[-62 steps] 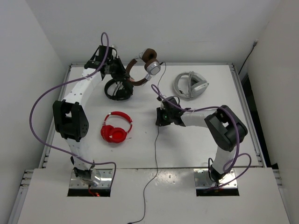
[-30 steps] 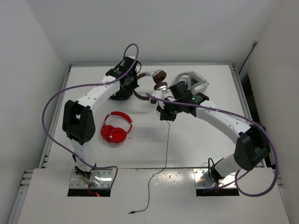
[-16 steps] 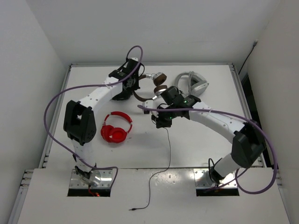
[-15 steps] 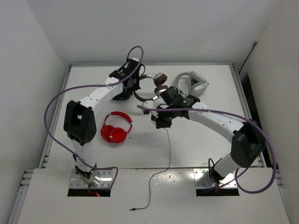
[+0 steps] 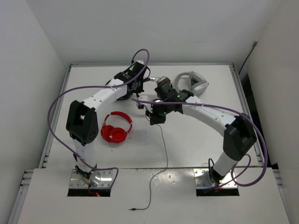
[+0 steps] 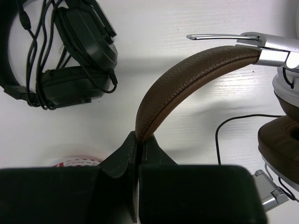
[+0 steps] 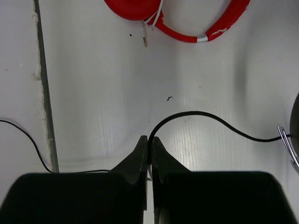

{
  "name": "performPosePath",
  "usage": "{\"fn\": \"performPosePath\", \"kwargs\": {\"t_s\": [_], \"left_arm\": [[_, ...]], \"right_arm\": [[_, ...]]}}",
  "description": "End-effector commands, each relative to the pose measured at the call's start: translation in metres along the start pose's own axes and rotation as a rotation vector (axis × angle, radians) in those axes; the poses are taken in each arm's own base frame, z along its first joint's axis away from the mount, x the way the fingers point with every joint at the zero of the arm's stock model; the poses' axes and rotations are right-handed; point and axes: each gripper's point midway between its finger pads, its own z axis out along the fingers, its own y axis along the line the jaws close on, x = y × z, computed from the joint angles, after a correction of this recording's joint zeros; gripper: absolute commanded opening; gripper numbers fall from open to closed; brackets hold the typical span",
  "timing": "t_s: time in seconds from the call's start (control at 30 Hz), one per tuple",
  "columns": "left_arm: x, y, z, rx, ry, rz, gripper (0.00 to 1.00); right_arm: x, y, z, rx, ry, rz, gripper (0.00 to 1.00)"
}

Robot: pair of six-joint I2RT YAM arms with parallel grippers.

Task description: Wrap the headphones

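The headphones (image 5: 162,85) have a dark brown headband (image 6: 187,74), silver cup shells (image 6: 285,88) and a brown pad (image 6: 280,144). My left gripper (image 6: 138,140) is shut on the middle of the headband and holds the headphones above the table at the back middle (image 5: 140,88). My right gripper (image 7: 149,142) is shut on the thin black cable (image 7: 201,114), just in front of the headphones (image 5: 153,116). From there the cable (image 5: 163,149) hangs down and trails across the near edge to its plug (image 5: 133,210).
Red headphones (image 5: 116,127) lie left of centre and show in the right wrist view (image 7: 187,18). Black headphones (image 6: 70,60) lie under my left arm at the back left. White-grey headphones (image 5: 190,85) lie at the back right. A metal rail (image 7: 44,93) runs along the table's edge.
My left gripper has carried the headphones to the right. My right gripper has moved left and slightly back with the cable, closer under the headphones; the cable's loose tail has shifted a little.
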Motion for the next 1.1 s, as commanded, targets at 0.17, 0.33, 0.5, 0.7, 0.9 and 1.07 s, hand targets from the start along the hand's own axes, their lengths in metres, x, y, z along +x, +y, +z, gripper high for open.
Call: {"fn": "performPosePath", "kwargs": {"t_s": [0.17,0.33,0.5,0.7,0.9,1.07], "left_arm": [[-0.014,-0.028,-0.003,0.158,0.004,-0.114,0.0],[-0.011,-0.036,-0.006,0.205,0.025,-0.112,0.0],[-0.007,-0.034,-0.004,0.198,0.031,-0.101,0.0],[0.003,-0.027,-0.007,0.167,0.036,-0.08,0.0],[0.003,-0.022,-0.004,0.139,0.025,-0.08,0.0],[0.003,-0.022,-0.004,0.139,0.025,-0.08,0.0]], "right_arm": [[-0.024,0.006,0.014,-0.053,-0.07,-0.008,0.0],[-0.016,-0.001,0.02,-0.055,-0.07,0.034,0.0],[-0.012,-0.021,0.01,-0.013,-0.097,0.087,0.0],[-0.019,-0.058,-0.01,0.018,-0.188,0.203,0.0],[-0.019,-0.063,-0.025,0.023,-0.22,0.243,0.0],[-0.011,-0.061,-0.043,0.051,-0.228,0.261,0.0]]}}
